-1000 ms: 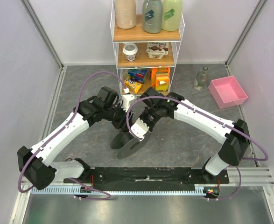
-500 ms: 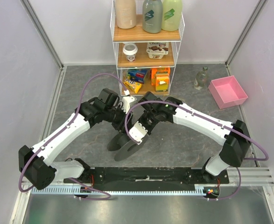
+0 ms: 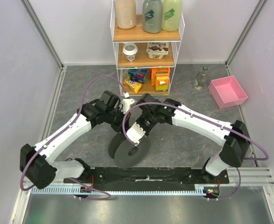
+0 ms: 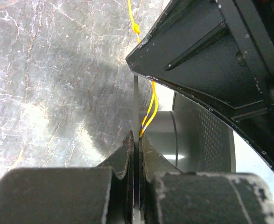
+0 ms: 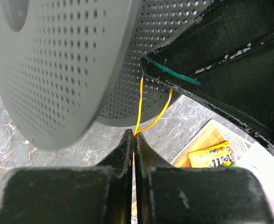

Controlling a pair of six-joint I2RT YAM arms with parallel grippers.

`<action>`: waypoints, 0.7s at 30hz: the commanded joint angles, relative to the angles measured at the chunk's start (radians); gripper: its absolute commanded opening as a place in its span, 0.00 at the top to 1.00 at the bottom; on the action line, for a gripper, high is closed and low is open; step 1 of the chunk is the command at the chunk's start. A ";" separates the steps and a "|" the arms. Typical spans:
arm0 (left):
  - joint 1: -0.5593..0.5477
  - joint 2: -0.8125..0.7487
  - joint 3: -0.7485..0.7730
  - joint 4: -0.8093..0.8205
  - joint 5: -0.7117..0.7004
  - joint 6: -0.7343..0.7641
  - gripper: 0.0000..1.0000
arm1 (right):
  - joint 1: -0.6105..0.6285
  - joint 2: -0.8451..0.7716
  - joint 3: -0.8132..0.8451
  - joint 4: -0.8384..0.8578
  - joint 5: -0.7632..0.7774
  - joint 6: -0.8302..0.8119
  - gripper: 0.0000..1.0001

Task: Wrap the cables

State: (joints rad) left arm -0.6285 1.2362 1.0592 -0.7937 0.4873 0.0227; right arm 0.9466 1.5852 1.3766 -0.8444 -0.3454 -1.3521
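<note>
A dark grey round spool stands tilted on the floor between the two arms. In the left wrist view its thin flange shows edge-on, and my left gripper is shut on that edge. The fine yellow cable runs down to those jaw tips beside the flange, in front of the spool's core. My right gripper is shut on the yellow cable, which loops up toward the perforated flange and the other gripper's black body. From above, both grippers meet at the spool's far side.
A white wire shelf rack with bottles and snack packs stands at the back middle. A pink tray and a clear bottle sit at the back right. Grey walls close in both sides.
The left gripper has closed on the spool's flange. The spool has tipped from more upright to lying flatter and sits a little nearer. The right gripper stayed shut on the cable.
</note>
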 commanded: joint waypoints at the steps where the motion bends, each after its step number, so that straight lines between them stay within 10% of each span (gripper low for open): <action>1: 0.001 -0.006 0.008 0.008 0.013 -0.003 0.98 | 0.009 -0.008 -0.002 0.038 0.003 0.025 0.90; 6: 0.001 -0.044 0.013 0.007 0.010 -0.007 0.99 | -0.009 -0.031 -0.005 0.053 0.020 0.099 0.27; 13: 0.016 -0.115 0.007 0.001 0.008 0.017 0.98 | -0.242 -0.090 -0.031 0.065 -0.099 0.215 0.07; 21: 0.055 -0.113 0.041 -0.019 -0.020 0.080 0.98 | -0.540 -0.148 -0.148 0.068 -0.199 0.338 0.08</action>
State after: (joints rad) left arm -0.5858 1.1408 1.0573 -0.8165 0.4583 0.0444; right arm 0.5117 1.4700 1.2537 -0.7807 -0.4553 -1.1191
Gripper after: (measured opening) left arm 0.040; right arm 0.936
